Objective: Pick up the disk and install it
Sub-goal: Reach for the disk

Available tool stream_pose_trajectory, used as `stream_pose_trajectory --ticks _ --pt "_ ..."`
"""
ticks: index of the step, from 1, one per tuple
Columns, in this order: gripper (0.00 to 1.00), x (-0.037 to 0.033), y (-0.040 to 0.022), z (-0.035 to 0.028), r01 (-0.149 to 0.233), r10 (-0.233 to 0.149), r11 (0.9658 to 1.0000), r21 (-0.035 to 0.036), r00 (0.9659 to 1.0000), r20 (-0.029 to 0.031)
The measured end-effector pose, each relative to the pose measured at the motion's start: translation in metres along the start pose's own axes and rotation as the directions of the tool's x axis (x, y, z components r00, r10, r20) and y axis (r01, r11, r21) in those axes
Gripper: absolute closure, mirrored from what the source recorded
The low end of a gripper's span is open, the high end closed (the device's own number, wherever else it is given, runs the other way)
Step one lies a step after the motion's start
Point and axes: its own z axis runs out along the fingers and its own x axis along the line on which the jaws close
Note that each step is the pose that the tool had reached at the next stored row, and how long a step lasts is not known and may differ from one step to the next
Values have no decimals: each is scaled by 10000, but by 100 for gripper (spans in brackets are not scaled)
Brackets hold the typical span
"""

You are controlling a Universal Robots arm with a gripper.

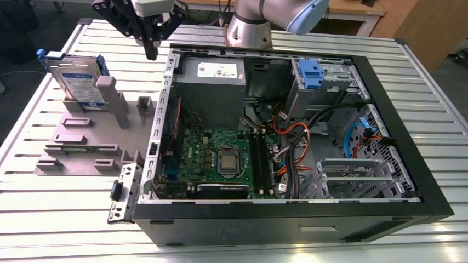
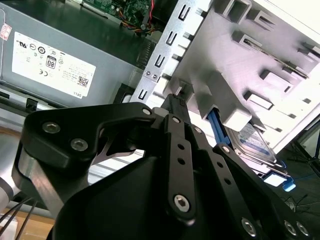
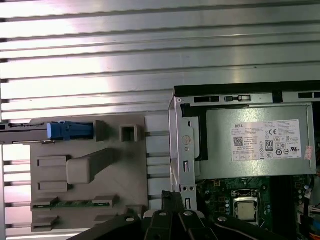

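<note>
On the exterior view's left the disk (image 1: 75, 81) stands on edge in a slot of the grey fixture (image 1: 80, 159), label outward, probably so its edges can be gripped. The jaws, together and empty, hang above the fixture's far edge beside the open computer case (image 1: 292, 224). Further right, orange cables (image 1: 289, 131) crowd the blue-tabbed drive bay (image 1: 310, 74).

Open computer case (image 1: 292, 222) lies on its side on the slatted metal counter (image 1: 424, 71). Inside it are a grey power supply box (image 1: 212, 82), a green motherboard (image 1: 219, 156), orange and blue cables (image 1: 292, 131) and a blue-tabbed drive (image 1: 310, 74) in its bay. A grey plastic stand (image 1: 80, 150) sits just beside the case, at the exterior view's left.
</note>
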Motion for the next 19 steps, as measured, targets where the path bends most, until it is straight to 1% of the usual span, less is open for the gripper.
stream_pose_trajectory --ticks 5,19 --pt "89 5 0 3 -3 3 10000 4 10000 -37" --pt "89 7 -1 12 -5 5 10000 8 9999 -100"
